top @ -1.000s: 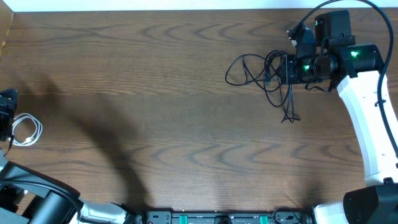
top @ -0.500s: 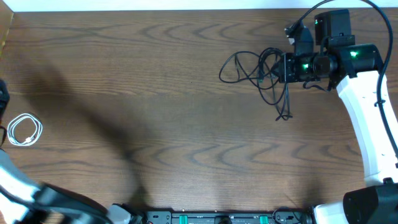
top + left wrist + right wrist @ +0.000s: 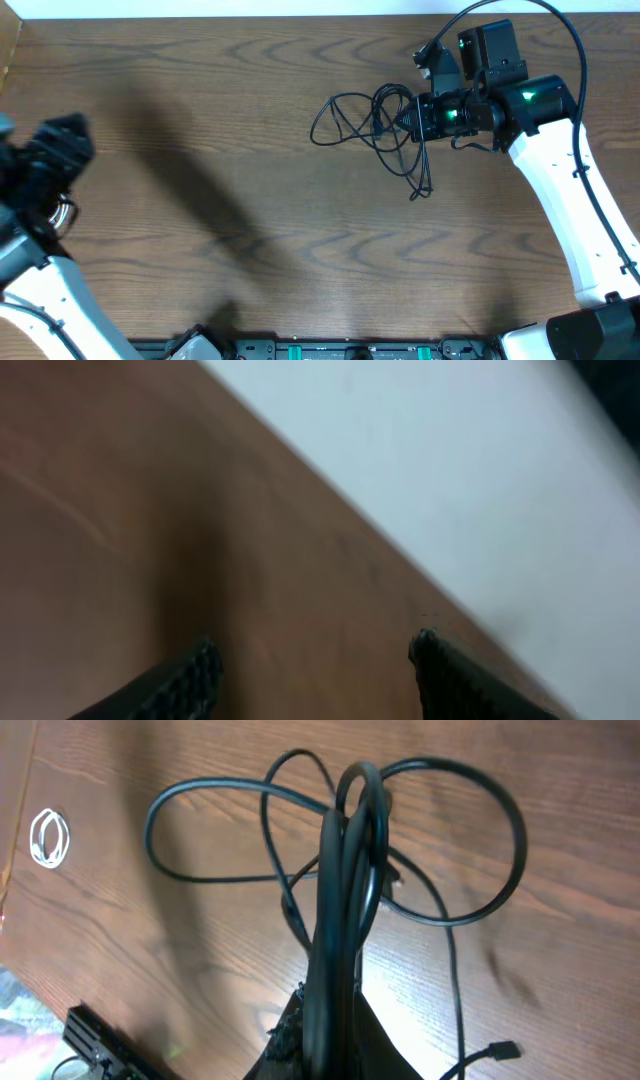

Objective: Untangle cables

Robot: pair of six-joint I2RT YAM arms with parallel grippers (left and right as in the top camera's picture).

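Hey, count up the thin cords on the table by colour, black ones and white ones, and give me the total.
black cords: 2, as far as the tangle lets me tell, bunched in the right gripper
white cord: 1, coiled, lying apart from the tangle
total: 3

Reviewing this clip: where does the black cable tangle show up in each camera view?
Overhead: the black cable tangle lies upper right of centre, gripped at its right side by the right end effector.
Left wrist: not in it.
Right wrist: it fills the centre, with loops fanning out above the grip.
Shared landmark: the brown wood table, seen in all three views.
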